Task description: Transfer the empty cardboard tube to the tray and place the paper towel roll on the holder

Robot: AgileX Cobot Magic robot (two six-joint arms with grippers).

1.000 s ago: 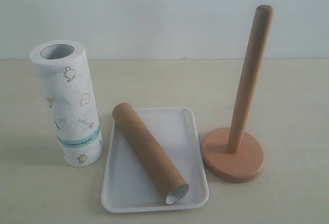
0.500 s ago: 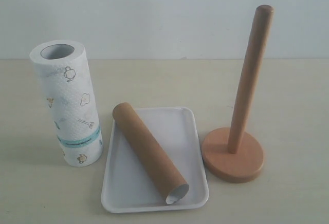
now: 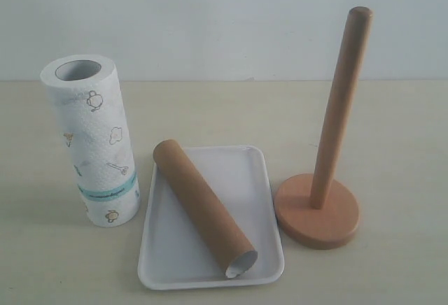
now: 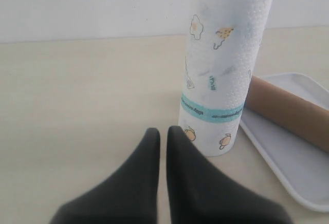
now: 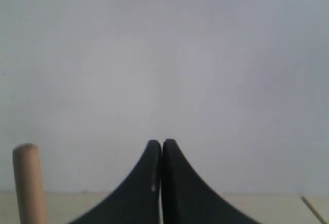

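Note:
The brown cardboard tube [image 3: 203,207] lies diagonally in the white tray [image 3: 245,179] at the table's front centre. The paper towel roll [image 3: 91,144] stands upright just left of the tray. The wooden holder [image 3: 322,200] stands bare to the tray's right. Neither gripper shows in the exterior view. In the left wrist view, my left gripper [image 4: 163,134] is shut and empty, a short way from the foot of the paper towel roll [image 4: 221,64], with the tube [image 4: 288,111] and tray [image 4: 298,167] beyond. My right gripper [image 5: 162,144] is shut and empty, raised, with the holder's pole top [image 5: 28,183] off to one side.
The beige tabletop [image 3: 392,130] stretches around the objects, with a plain white wall [image 3: 210,18] behind it. A thin stick-like edge [image 5: 313,209] shows at the corner of the right wrist view.

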